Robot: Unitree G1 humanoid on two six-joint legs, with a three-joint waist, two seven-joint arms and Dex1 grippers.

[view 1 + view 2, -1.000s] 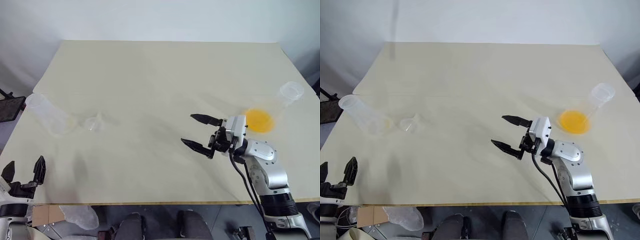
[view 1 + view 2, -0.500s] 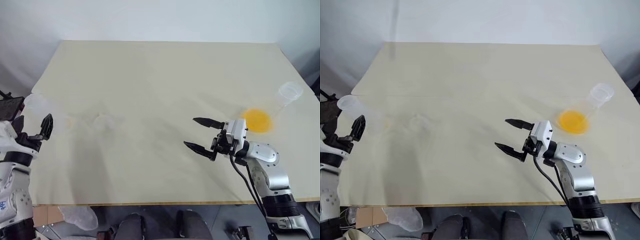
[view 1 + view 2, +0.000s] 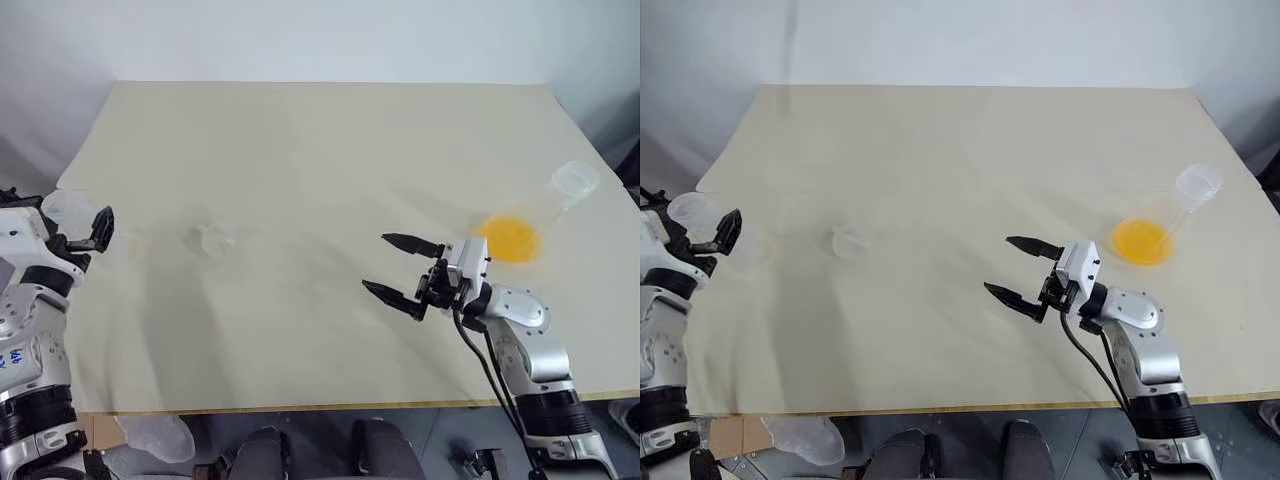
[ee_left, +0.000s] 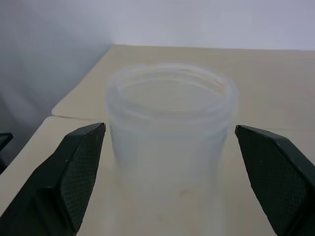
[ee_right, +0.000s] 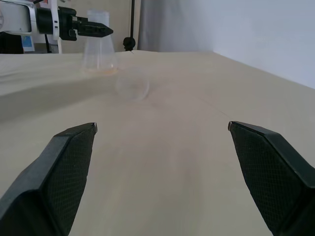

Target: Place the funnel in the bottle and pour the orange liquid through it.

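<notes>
The bottle (image 4: 170, 142) stands between our spread left fingers (image 4: 78, 169), touching neither, so we should close squarely on its neck, our right fingers (image 3: 400, 270) staying released mid-tabletop.

Bottle (image 4: 170, 142) base cut off at edge, funnel (image 3: 215, 241) faint, barely legible

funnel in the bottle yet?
No. The funnel sits on the table, apart from the bottle, whose mouth looks empty in the left wrist view between the open left gripper fingers.
</notes>
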